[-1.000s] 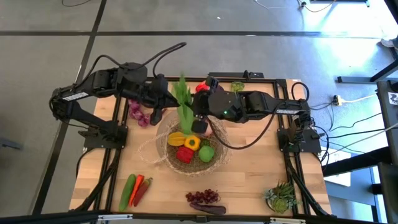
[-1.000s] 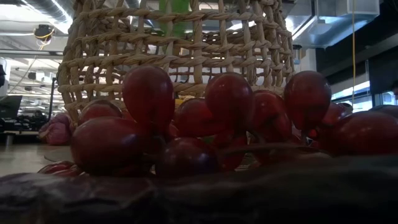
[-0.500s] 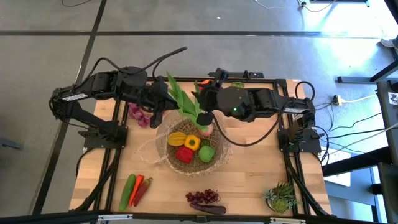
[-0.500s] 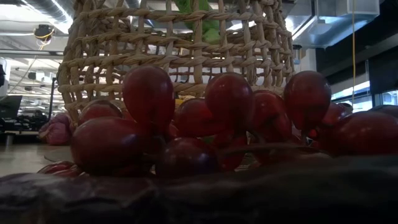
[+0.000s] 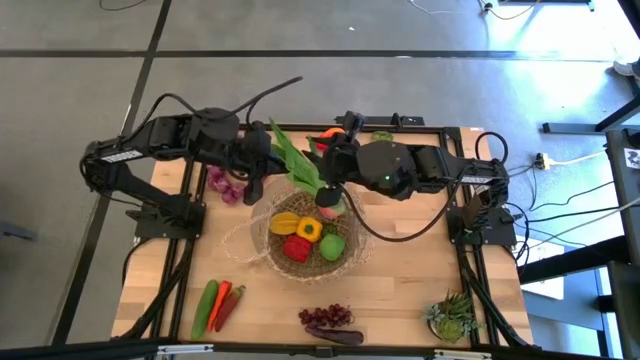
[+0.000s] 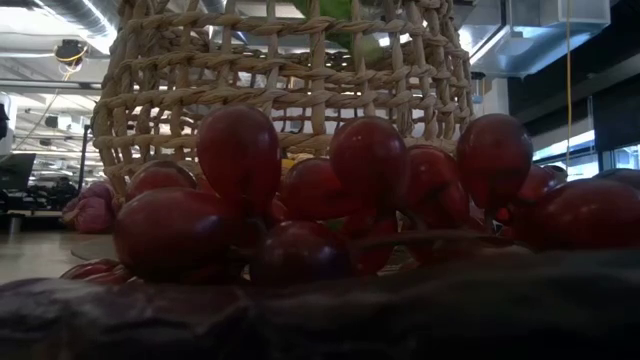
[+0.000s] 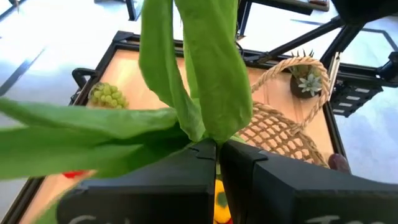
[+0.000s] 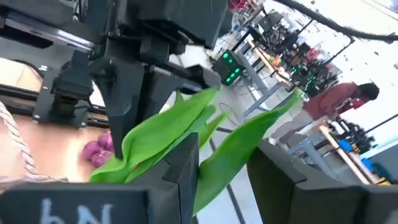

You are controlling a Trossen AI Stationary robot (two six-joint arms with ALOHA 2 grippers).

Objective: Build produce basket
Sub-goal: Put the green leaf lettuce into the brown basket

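The wicker basket (image 5: 300, 238) stands mid-table with a yellow and a red pepper and a round green fruit in it. Above its far rim hangs a green leafy stalk (image 5: 293, 157), leaning with its leaves toward the far left. My right gripper (image 5: 325, 190) is part open around the stalk's lower end. My left gripper (image 5: 262, 168) is shut at the leaves. In the low view the basket (image 6: 290, 90) rises behind purple grapes (image 6: 300, 220), and a leaf (image 6: 350, 20) shows over its rim. My left gripper pinches a leaf (image 7: 205, 134) between its two shut fingertips, coming slanting down from the table's left. The other leaves fan out past the fingers. My right gripper has the stalk's leaves (image 8: 217, 155) running between its two fingers, coming about level from the table's right. The stalk is lifted clear above the basket, tilted.
Pink-purple bulbs (image 5: 222, 182) lie at the left, green grapes (image 5: 382, 138) and a red piece (image 5: 325, 135) at the far edge. A cucumber and chillies (image 5: 218, 305) lie near left, purple grapes (image 5: 328, 318) near the front, a potted plant (image 5: 452, 315) near right.
My right gripper has risen a little and rolled. The stalk, upright a second ago, has tipped so its leaves lean toward the far left, by my left gripper. The left arm has kept still.
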